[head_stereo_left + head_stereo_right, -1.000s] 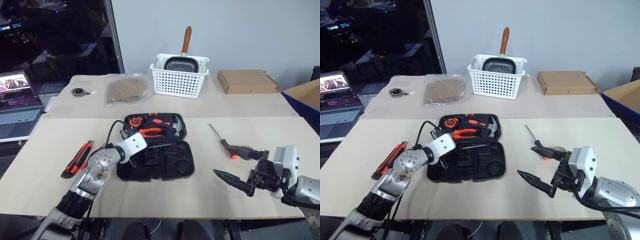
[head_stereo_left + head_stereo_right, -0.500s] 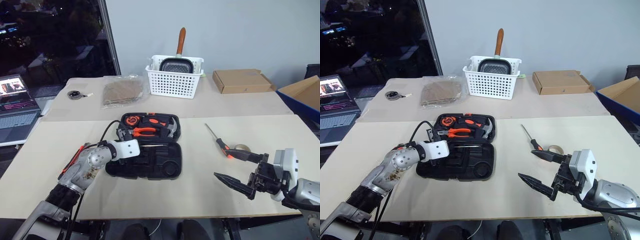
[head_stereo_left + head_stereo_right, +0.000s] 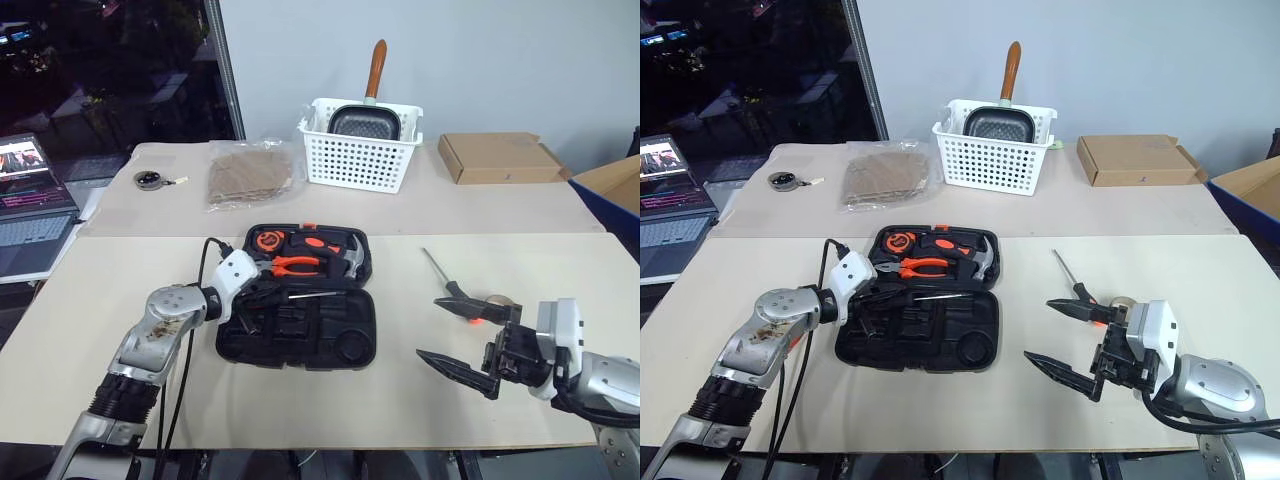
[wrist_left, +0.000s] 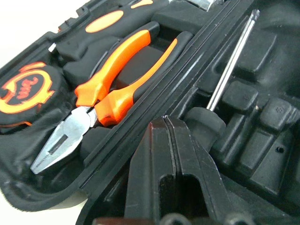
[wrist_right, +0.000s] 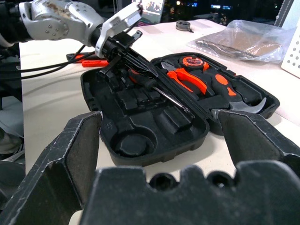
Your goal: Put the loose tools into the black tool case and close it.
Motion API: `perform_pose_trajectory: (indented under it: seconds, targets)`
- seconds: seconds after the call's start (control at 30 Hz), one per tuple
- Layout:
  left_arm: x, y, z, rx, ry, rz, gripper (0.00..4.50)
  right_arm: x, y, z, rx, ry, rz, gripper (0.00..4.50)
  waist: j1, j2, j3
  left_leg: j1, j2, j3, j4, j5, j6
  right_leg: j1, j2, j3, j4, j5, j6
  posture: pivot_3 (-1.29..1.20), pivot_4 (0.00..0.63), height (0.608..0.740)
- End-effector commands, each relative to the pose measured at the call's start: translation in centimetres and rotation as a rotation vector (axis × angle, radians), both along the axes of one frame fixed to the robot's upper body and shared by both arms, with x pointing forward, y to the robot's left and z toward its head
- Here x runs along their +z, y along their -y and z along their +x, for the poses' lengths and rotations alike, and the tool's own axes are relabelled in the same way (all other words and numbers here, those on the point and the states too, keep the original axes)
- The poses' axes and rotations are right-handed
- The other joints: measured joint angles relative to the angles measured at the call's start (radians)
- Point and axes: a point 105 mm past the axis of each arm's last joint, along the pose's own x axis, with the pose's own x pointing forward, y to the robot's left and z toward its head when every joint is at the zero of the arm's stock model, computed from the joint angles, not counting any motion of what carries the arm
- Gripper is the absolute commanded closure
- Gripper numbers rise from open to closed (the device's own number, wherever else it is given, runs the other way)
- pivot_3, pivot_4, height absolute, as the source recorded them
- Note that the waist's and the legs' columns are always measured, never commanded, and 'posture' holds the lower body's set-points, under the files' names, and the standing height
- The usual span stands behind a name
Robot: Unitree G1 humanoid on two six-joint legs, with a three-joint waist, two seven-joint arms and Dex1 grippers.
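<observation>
Closed left gripper [image 4: 171, 140] jaws sit over the open case [image 3: 297, 320] by a stowed screwdriver [image 4: 225, 79] and could knock it loose, while the right gripper [image 3: 470, 335], wide open, hovers near another screwdriver [image 3: 447, 286] on the table [image 3: 400, 400].

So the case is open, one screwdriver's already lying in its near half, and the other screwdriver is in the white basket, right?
Not the basket. The second screwdriver lies on the table, right of the open case, as the right eye view shows. The first screwdriver is in the case.
</observation>
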Motion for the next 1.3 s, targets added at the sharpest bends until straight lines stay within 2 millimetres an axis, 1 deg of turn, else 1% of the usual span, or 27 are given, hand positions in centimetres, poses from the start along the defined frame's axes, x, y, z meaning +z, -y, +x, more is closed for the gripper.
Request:
perform_pose_trajectory:
  seconds: [0.03,0.07,0.1,0.13,0.23,0.33,0.43,0.5,0.63,0.8,0.9,1.0,1.07,1.13,1.2,1.23,1.27,1.3]
  targets:
    - [2.2,-0.1,-0.2,0.057,-0.095,-0.267,4.47,0.9,-0.2,0.0,0.002,0.058,0.006,0.00,0.000,-0.004,0.002,0.000,0.000,0.001,0.000,-0.001,0.001,0.000,-0.001,0.000,0.000,0.000,0.001,0.00,0.150,0.740]
    - [3.3,-0.1,-0.2,0.058,-0.095,-0.326,4.47,0.9,-0.2,0.0,0.001,0.059,0.007,0.00,0.001,-0.008,0.005,-0.001,0.000,0.001,0.000,-0.001,0.001,-0.001,-0.001,0.000,0.000,0.000,0.001,0.00,0.150,0.740]
    - [4.1,0.0,-0.4,0.055,-0.098,-0.360,4.47,0.9,-0.2,0.0,-0.001,0.059,0.007,0.00,0.001,-0.013,0.008,-0.002,0.000,0.001,0.001,-0.001,0.001,-0.002,-0.001,0.000,0.000,0.000,0.001,0.00,0.150,0.740]
    - [4.7,0.1,-0.5,0.055,-0.105,-0.383,4.47,0.9,-0.2,0.0,-0.001,0.059,0.008,0.00,0.001,-0.016,0.010,-0.003,0.001,0.000,0.001,-0.001,0.001,-0.003,-0.001,0.000,0.000,0.000,0.001,0.00,0.150,0.740]
    - [5.8,0.6,-1.2,0.054,-0.132,-0.428,4.47,1.0,-0.3,0.1,-0.008,0.062,0.014,0.00,0.002,-0.016,0.010,-0.006,0.000,-0.001,0.001,-0.001,0.000,-0.005,-0.002,0.000,-0.001,0.000,0.000,0.00,0.150,0.740]
    - [6.2,1.0,-1.8,0.068,-0.156,-0.458,4.47,1.1,-0.5,0.2,-0.010,0.066,0.019,0.00,0.004,-0.016,0.010,-0.010,0.000,-0.002,0.001,-0.001,-0.001,-0.009,-0.002,0.001,0.000,0.000,0.000,0.00,0.150,0.740]
    - [4.5,1.0,-2.1,0.130,-0.177,-0.385,4.47,1.2,-0.6,0.3,-0.009,0.066,0.021,0.00,0.004,-0.016,0.010,-0.014,0.000,-0.002,0.001,0.000,-0.003,-0.015,-0.001,0.002,0.001,0.001,-0.001,0.00,0.150,0.740]
    - [3.4,1.1,-2.5,0.150,-0.177,-0.330,4.47,1.2,-0.7,0.4,-0.007,0.067,0.020,0.00,0.003,-0.016,0.010,-0.014,0.000,-0.002,0.001,0.000,-0.003,-0.016,0.000,0.002,0.002,0.001,-0.001,0.00,0.150,0.740]
    - [1.6,1.2,-2.2,0.223,-0.183,-0.273,4.47,1.2,-0.6,0.5,-0.006,0.065,0.021,0.00,0.008,-0.016,0.010,-0.014,0.000,-0.002,0.001,0.002,-0.005,-0.016,0.000,0.002,0.003,0.002,-0.003,0.00,0.150,0.740]
    - [-0.6,1.6,-2.0,0.271,-0.187,-0.207,4.47,1.2,-0.6,0.4,-0.004,0.063,0.019,0.00,0.011,-0.016,0.010,-0.013,0.000,-0.002,0.001,0.002,-0.005,-0.014,0.000,0.002,0.003,0.002,-0.003,0.00,0.150,0.740]
    - [-1.4,1.4,-1.8,0.296,-0.189,-0.154,4.47,1.3,-0.5,0.4,-0.006,0.065,0.017,0.00,0.012,-0.015,0.009,-0.013,0.000,-0.002,0.001,0.003,-0.005,-0.014,0.000,0.002,0.003,0.003,-0.004,0.00,0.150,0.740]
    - [-2.3,1.0,-1.4,0.298,-0.177,-0.065,4.47,1.5,-0.6,0.4,-0.006,0.066,0.015,0.00,0.012,-0.015,0.009,-0.011,0.000,-0.002,0.002,0.003,-0.005,-0.012,0.000,0.002,0.004,0.003,-0.004,0.00,0.150,0.740]
    - [-2.8,0.5,-1.1,0.286,-0.160,0.007,4.47,1.5,-0.7,0.4,-0.005,0.066,0.016,0.00,0.013,-0.015,0.009,-0.007,0.000,-0.002,0.002,0.003,-0.005,-0.008,0.000,0.002,0.004,0.003,-0.004,0.00,0.150,0.740]
    - [-3.3,0.0,-0.7,0.260,-0.139,0.088,4.47,1.5,-0.8,0.4,-0.005,0.065,0.016,0.00,0.012,-0.015,0.009,0.001,0.000,-0.002,0.002,0.003,-0.005,0.001,0.001,0.002,0.003,0.002,-0.004,0.00,0.150,0.740]
    - [-3.8,-0.1,-0.7,0.229,-0.128,0.143,4.47,1.6,-0.8,0.4,-0.007,0.065,0.017,0.00,0.011,-0.014,0.009,0.001,0.001,-0.001,0.002,0.003,-0.005,0.003,0.000,0.002,0.002,0.001,-0.002,0.00,0.150,0.740]
    - [-4.2,0.0,-0.9,0.212,-0.132,0.160,4.47,1.6,-0.8,0.5,-0.012,0.061,0.015,0.00,0.009,-0.013,0.008,0.001,0.001,-0.001,0.002,0.003,-0.005,0.003,0.000,0.002,0.002,-0.002,0.003,0.00,0.150,0.740]
    - [-4.4,0.2,-1.0,0.199,-0.134,0.160,4.47,1.5,-0.8,0.5,-0.019,0.058,0.013,0.00,0.009,-0.014,0.008,0.002,0.001,0.001,0.002,0.003,-0.005,0.003,0.000,0.002,0.002,-0.001,0.003,0.00,0.150,0.740]
    - [-3.9,0.5,-1.0,0.191,-0.121,0.122,4.47,1.6,-0.8,0.7,-0.038,0.049,0.019,0.00,0.008,-0.012,0.007,0.002,0.002,0.002,0.002,0.003,-0.005,0.003,-0.001,0.002,0.002,0.000,0.003,0.00,0.150,0.740]
